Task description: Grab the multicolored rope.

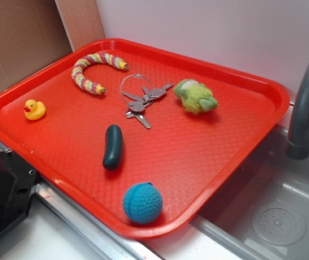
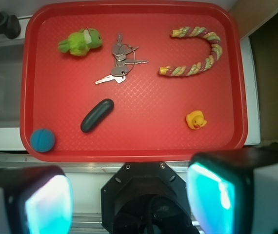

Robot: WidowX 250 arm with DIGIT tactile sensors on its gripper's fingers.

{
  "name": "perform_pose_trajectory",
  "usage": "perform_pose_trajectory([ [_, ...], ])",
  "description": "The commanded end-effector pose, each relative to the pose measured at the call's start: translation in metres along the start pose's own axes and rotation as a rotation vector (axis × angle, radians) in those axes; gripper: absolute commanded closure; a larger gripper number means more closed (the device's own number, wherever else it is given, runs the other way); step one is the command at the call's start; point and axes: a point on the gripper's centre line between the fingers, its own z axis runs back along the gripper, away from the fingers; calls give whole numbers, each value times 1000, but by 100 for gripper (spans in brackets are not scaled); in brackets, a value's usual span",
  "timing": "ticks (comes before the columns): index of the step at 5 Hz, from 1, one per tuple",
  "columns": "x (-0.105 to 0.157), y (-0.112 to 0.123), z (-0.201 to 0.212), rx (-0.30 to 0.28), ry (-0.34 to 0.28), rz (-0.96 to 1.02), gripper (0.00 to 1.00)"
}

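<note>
the fingers [image 2: 129, 200] are spread wide, holding and touching nothing, above the near edge of the red tray [image 2: 129, 146]. the rope [image 2: 200, 53] lies hooked in the tray's far corner, beside the keys [image 2: 122, 63].

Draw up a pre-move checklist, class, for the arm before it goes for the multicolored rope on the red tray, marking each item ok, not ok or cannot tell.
1. Multicolored rope in view, lying flat on the red tray: ok.
2. Rope free of neighbours; the keys and the rubber duck lie apart from it: ok.
3. Claw open, its fingers spread wide and holding nothing: ok.
4. Claw lined up over the rope: not ok; it sits back at the tray's near edge.
5. Fuzzy green toy not mistaken for the target; it lies beyond the keys: ok.
</note>
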Motion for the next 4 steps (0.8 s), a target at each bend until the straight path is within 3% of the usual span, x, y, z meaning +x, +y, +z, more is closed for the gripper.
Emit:
perform_pose_trajectory([
  [1, 0, 0, 0, 0, 0, 0, 0],
  [2, 50, -5, -1, 44, -15, 38, 0],
  [3, 99, -3, -11, 36, -17, 45, 0],
  [4, 134, 8, -25, 52, -29, -209, 0],
])
